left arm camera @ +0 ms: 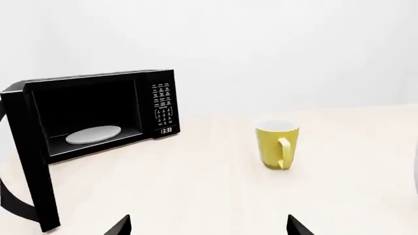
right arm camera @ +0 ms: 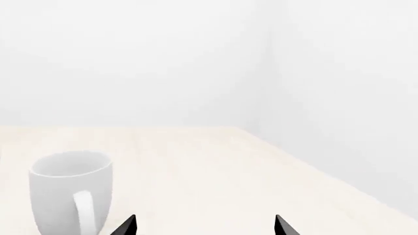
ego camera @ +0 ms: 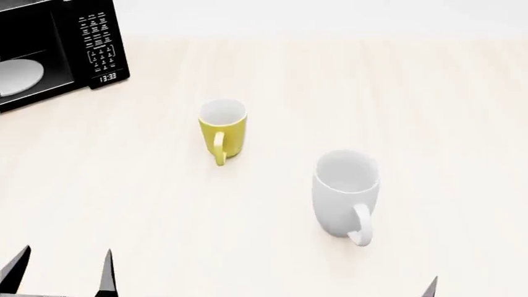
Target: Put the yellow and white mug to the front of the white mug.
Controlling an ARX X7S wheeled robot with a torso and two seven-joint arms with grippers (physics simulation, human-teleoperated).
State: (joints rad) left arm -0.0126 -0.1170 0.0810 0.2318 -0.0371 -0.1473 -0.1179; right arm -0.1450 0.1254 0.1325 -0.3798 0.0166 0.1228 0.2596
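Black microwave (ego camera: 58, 49) clock reads 13:33; left claw (left arm camera: 209, 226) and right claw (right arm camera: 205, 224) both spread, empty.

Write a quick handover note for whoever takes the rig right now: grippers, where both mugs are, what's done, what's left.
Left gripper: open, empty, low at the table's near edge, facing the yellow mug.
Right gripper: open, empty, white mug just ahead of it.
Both mugs stand upright on the table, apart; the yellow one is farther back and to the left, nearer the open microwave.
Done: nothing grasped.
Left: pick up the yellow mug, set it in front of the white one.
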